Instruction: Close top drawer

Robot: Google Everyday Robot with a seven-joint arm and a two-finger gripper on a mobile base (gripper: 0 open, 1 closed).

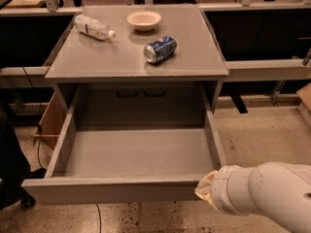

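The top drawer [116,191] of the grey cabinet stands pulled far out and is empty inside. Its plain flat front runs along the bottom of the camera view. My white arm comes in from the lower right, and the gripper [204,187] sits at the right end of the drawer's front, against its corner. The gripper's tips show to the left of the arm's wrist. The two lower drawers are out of view beneath the open one.
On the cabinet top [97,62] lie a plastic water bottle [93,27], a white bowl [144,19] and a blue can [160,49] on its side. Dark benches flank the cabinet. A cardboard box [51,125] stands at the left. Speckled floor lies to the right.
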